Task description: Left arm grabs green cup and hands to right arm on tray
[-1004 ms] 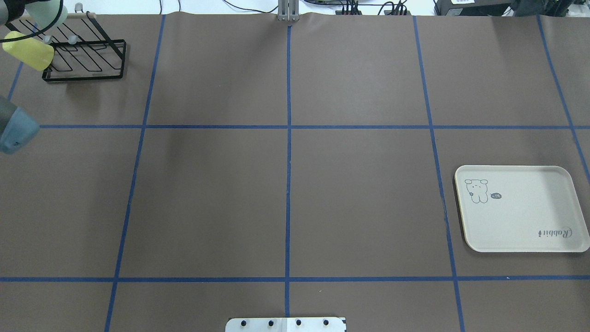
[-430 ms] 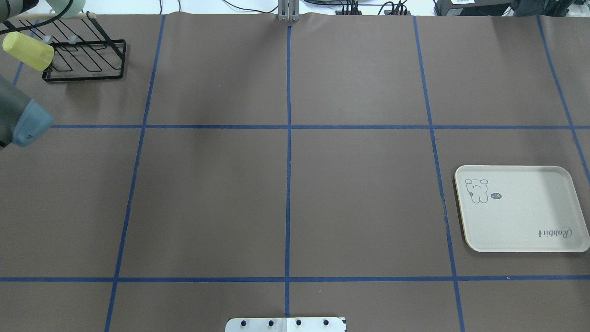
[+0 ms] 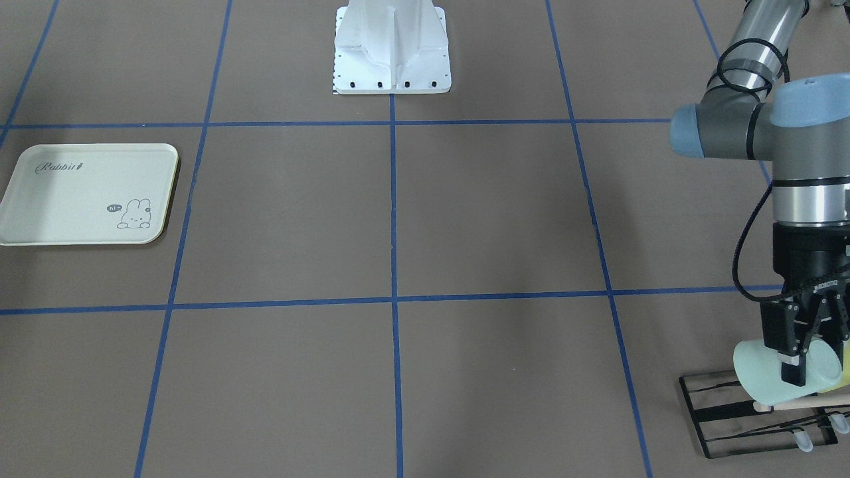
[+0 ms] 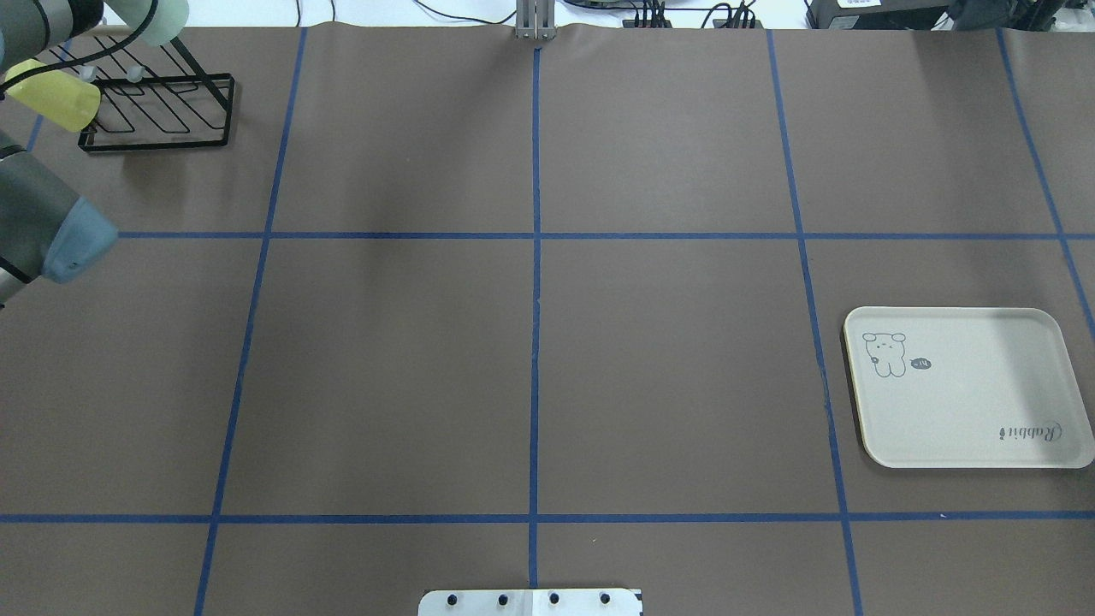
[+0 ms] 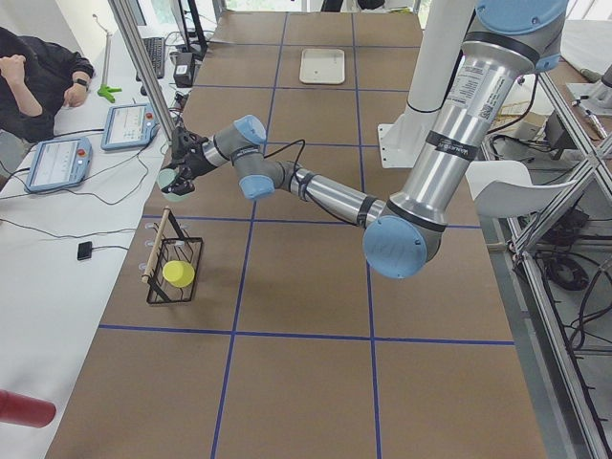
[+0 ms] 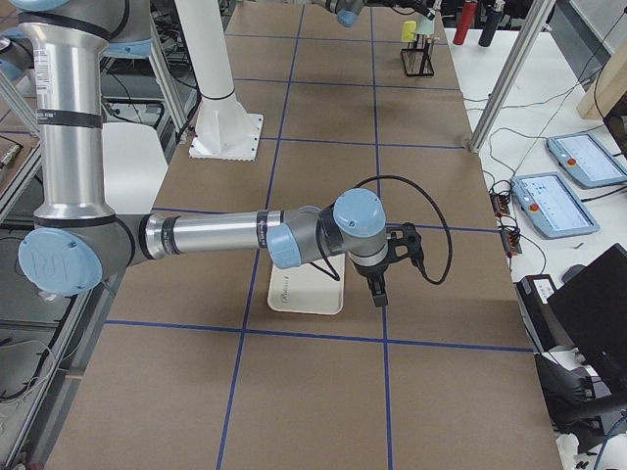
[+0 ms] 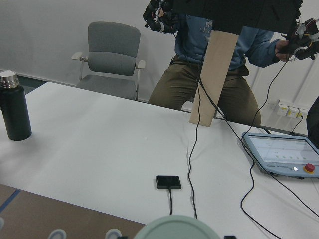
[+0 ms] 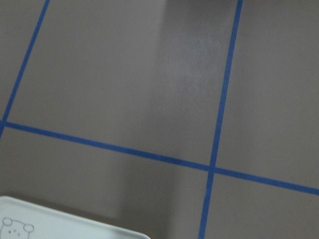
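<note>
My left gripper (image 3: 800, 362) is shut on the pale mint-green cup (image 3: 757, 382) and holds it on its side just above the black wire rack (image 3: 697, 415). The cup also shows at the top left of the overhead view (image 4: 160, 19), in the exterior left view (image 5: 174, 180), and as a rim at the bottom of the left wrist view (image 7: 174, 229). The cream tray (image 4: 967, 389) lies bare at the far right of the table (image 3: 86, 192). My right gripper (image 6: 378, 290) hovers beside the tray (image 6: 304, 294). It is open.
A yellow-green cup (image 4: 56, 96) hangs on the rack (image 4: 162, 111) next to the held cup. The left arm's elbow (image 4: 51, 231) reaches over the table's left edge. The robot base (image 3: 392, 50) stands mid-table. Operators sit beyond the far edge (image 7: 209, 64).
The left gripper has carried the green cup a little to the right in the overhead view. The left elbow has swung rightward. The tray has not moved.
</note>
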Action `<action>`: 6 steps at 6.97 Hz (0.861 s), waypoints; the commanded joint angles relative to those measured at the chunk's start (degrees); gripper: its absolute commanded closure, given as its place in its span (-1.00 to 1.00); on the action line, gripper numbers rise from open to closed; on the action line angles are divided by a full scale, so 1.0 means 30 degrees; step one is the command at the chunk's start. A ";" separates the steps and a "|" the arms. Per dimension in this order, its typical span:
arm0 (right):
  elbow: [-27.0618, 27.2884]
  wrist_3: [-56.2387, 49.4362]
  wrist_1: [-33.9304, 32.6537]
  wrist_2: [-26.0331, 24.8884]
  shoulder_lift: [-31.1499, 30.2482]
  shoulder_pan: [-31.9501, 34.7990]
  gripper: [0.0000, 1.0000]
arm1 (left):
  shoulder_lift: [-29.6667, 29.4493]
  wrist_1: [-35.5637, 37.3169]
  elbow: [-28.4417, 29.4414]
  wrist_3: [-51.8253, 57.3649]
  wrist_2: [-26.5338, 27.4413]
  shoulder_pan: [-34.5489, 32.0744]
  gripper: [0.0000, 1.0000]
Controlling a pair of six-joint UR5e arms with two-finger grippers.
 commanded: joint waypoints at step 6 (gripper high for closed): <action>-0.0001 2.0899 1.1335 -0.1227 0.3624 -0.5021 -1.00 | 0.0220 -0.0071 -0.2523 -0.7853 0.0117 0.3153 0.18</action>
